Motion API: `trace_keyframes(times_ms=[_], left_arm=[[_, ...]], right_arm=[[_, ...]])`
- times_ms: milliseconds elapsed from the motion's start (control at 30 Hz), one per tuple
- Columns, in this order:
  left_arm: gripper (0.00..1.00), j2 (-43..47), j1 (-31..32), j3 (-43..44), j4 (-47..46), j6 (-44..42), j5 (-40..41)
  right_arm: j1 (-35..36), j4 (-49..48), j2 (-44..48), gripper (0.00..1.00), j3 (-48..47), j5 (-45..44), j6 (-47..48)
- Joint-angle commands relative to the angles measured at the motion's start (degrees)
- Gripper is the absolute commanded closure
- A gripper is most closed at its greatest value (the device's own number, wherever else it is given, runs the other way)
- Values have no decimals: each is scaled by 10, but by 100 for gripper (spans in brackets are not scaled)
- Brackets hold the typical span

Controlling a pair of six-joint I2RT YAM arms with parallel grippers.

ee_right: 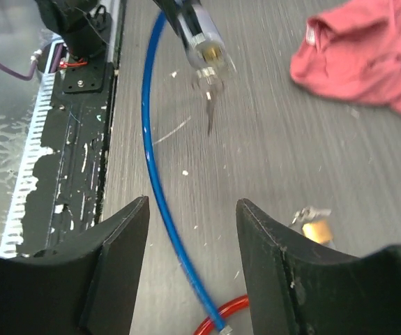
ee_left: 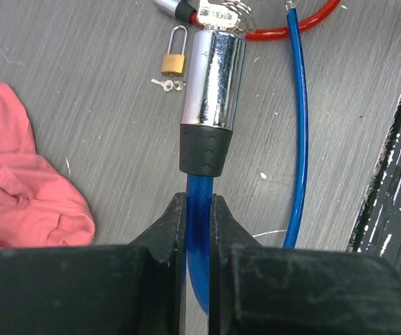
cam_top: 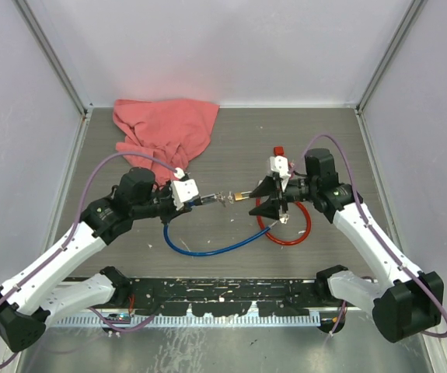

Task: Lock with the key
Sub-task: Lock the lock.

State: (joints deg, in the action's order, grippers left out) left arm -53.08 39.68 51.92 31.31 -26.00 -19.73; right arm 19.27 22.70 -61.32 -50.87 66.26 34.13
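My left gripper (ee_left: 199,200) is shut on the blue cable (ee_left: 298,139) just behind its chrome lock head (ee_left: 214,77), and holds the head above the table. A key (ee_right: 210,112) hangs from the face of the lock head (ee_right: 203,45), blurred, with a small bunch (cam_top: 226,200) dangling. In front of the key, a short way off, my right gripper (ee_right: 192,206) stands open with nothing between its fingers; in the top view it (cam_top: 258,200) faces the left gripper (cam_top: 204,200). The cable's free metal end (ee_right: 221,326) lies by a red cable (cam_top: 285,231).
A pink cloth (cam_top: 165,128) lies at the back left. A small brass padlock (ee_left: 173,61) with tiny keys (ee_left: 167,84) lies on the table between the arms. The blue cable loops toward the black rail (cam_top: 223,294) at the near edge.
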Motion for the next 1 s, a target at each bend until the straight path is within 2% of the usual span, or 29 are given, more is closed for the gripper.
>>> trace_keyframes(times_ms=[0,100,300,533,667,833,967], left_arm=[[100,21,3,14,-8,78,13],[100,35,3,2,-26,131,9],[100,71,3,-34,-47,191,60],[100,83,29,-97,-94,235,116],[100,51,63,-102,-104,245,158],[100,20,91,-118,-140,269,191],[100,14,91,-126,-160,280,200]], right_arm=[[-36,-8,39,42,41,-33,-76],[-61,20,47,41,63,-96,-68],[-108,46,16,42,77,-83,-68],[-107,-29,-53,45,107,-68,-180],[-107,-42,-90,54,121,-75,-210],[-100,-129,-127,54,148,-100,-325],[-57,-168,-167,53,147,-161,-379]])
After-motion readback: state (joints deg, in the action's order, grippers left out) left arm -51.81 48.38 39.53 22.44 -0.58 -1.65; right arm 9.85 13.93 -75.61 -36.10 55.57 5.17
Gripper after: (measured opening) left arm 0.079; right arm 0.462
